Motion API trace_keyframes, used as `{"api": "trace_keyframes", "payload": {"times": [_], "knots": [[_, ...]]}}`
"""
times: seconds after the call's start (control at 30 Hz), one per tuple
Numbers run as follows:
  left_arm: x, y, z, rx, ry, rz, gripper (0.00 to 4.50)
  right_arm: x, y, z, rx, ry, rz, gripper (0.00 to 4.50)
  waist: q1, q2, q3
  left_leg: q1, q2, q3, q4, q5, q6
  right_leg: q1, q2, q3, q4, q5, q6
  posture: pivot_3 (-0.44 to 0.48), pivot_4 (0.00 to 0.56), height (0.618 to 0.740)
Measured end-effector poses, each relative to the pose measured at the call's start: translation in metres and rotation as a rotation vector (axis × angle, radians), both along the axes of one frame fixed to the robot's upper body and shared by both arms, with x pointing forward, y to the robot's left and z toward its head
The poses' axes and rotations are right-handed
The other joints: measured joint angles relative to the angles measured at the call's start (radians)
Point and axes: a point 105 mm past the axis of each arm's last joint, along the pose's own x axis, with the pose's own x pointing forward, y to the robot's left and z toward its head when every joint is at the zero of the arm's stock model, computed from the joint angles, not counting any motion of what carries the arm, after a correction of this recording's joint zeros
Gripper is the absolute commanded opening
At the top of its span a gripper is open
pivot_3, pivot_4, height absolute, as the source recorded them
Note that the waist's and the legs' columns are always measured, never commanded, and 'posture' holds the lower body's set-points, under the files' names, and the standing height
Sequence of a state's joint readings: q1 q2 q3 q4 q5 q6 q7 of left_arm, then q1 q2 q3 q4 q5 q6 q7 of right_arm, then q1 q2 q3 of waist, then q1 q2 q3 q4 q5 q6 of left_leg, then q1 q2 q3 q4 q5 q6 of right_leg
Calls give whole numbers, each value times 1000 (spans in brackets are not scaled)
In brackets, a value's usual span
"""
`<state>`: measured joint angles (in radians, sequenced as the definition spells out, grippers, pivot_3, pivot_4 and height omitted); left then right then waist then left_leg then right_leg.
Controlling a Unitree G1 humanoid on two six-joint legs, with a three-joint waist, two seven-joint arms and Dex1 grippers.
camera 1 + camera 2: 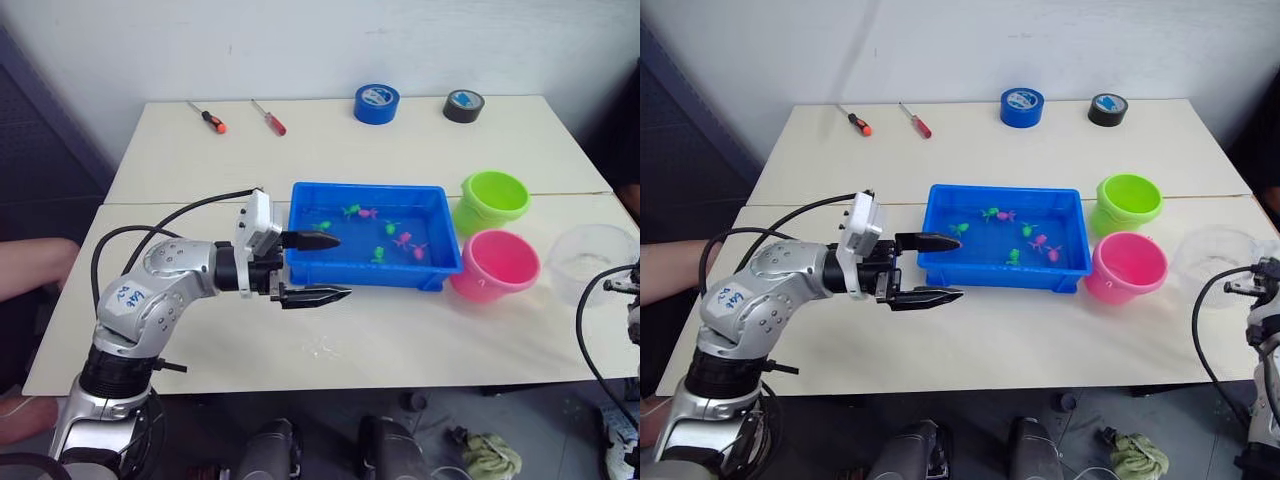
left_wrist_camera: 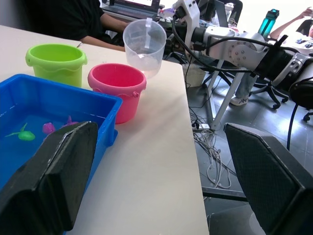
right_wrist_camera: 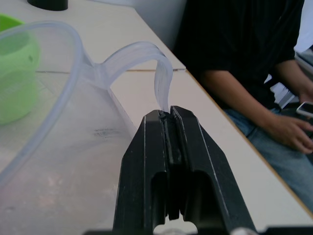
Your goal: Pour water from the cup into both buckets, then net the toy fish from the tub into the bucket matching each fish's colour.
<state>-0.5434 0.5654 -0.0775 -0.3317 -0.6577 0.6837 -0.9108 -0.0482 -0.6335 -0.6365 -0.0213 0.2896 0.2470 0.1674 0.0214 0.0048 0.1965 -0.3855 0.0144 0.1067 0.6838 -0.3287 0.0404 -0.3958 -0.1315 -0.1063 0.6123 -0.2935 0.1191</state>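
The left gripper hangs over the table with its two black fingers spread wide and nothing between them; one fingertip reaches over the near-left corner of the blue tub, the other sits just outside the tub's front wall above bare tabletop. Straight ahead of this gripper, inside the tub, lie the toy fish: green ones nearest the fingertips and pink ones farther along, all resting in the shallow water. Beyond the tub's far end, well away from the left gripper, stand the pink bucket and, just behind it and touching or nearly so, the lime green bucket. The clear measuring cup is held upright above the table past the pink bucket, at the table's right edge. The right gripper is closed with its fingers pressed together on the lower end of the cup's handle, so the cup's body lies directly in front of it and the green bucket shows through the clear wall farther on. A person in a dark shirt sits beside the table on the right gripper's outer side. At the far edge of the table, well apart from both grippers, lie two screwdrivers, a blue tape roll and a black tape roll.
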Motion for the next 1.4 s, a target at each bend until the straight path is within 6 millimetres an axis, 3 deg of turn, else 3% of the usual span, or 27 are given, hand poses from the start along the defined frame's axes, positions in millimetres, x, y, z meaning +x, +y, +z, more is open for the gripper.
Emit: {"api": "trace_keyframes", "payload": {"times": [0.33, 0.7, 1.03, 1.4], "knots": [[5, -3, -2, -4, -10, 2, 4500, 11, 14, 24, -221, 49, 3, 82, 0, 0, 0, 0, 0, 0, 0, 0, 0, 0, 0, 0, 0, 0, 0, 0, 150, 740], [5, -3, -3, -6, -11, 8, 4500, 20, 27, 29, -326, 49, 35, 82, 0, 0, 0, 0, 0, 0, 0, 0, 0, 0, 0, 0, 0, 0, 0, 0, 150, 740], [6, -2, -4, -7, -8, 16, 4500, 29, 52, 45, -702, 76, 77, 82, 1, 0, 0, 0, 0, 1, 0, 1, 0, -1, 0, 0, 0, 0, 0, 0, 150, 740], [6, -2, -4, -2, -10, 18, 4500, 30, 61, 55, -917, 78, 62, 82, 0, 0, 0, 0, 0, 0, 0, 1, -1, -1, 0, 0, 0, 0, 0, 0, 150, 740]]}}
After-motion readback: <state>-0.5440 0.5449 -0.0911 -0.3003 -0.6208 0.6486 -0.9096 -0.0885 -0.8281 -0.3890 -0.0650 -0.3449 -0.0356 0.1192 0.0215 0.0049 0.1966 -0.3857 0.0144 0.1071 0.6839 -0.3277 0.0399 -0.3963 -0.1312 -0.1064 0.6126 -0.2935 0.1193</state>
